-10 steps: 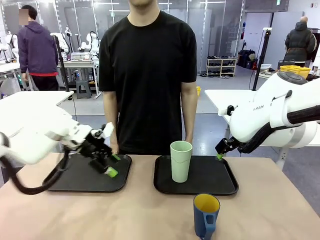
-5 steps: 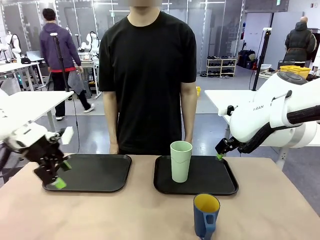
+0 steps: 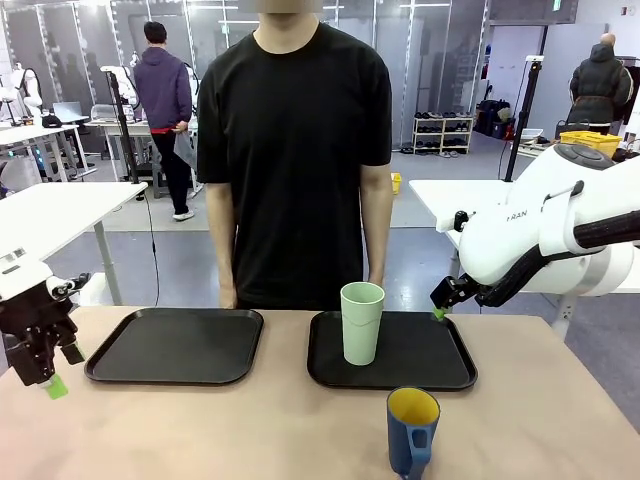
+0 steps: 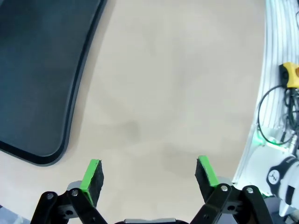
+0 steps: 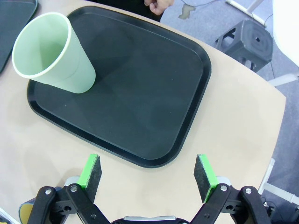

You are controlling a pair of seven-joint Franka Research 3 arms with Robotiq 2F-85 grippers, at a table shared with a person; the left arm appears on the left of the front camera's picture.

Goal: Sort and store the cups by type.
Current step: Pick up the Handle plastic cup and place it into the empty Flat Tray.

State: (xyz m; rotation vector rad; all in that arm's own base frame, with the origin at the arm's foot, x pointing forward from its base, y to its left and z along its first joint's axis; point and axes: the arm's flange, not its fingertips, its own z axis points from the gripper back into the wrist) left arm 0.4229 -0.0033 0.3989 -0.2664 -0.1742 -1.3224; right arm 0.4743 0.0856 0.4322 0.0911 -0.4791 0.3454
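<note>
Cups, two in all: one tall pale green tumbler (image 3: 362, 322) and one shorter dark blue mug (image 3: 412, 432) with a handle and yellow inside. Black trays, two in all: one left tray (image 3: 175, 345) and one right tray (image 3: 430, 360), both on one table (image 3: 250, 430). Grippers, two in all: one left gripper (image 4: 148, 175) and one right gripper (image 5: 148, 170); at the far side, one person (image 3: 295, 150).

1. Left tray (image 3: 175, 345) and right tray (image 3: 425, 350) sit side by side on worktop (image 3: 250, 430), a gap between them.
2. Tumbler (image 3: 362, 323) upright on right tray, toward its left side.
3. Handled mug (image 3: 412, 430) on worktop in front of right tray, robot's side.
4. Person (image 3: 295, 150) behind far edge, between trays.
5. Left end effector (image 3: 62, 370) left of left tray; right end effector (image 3: 440, 308) by right tray's far right corner.
</note>
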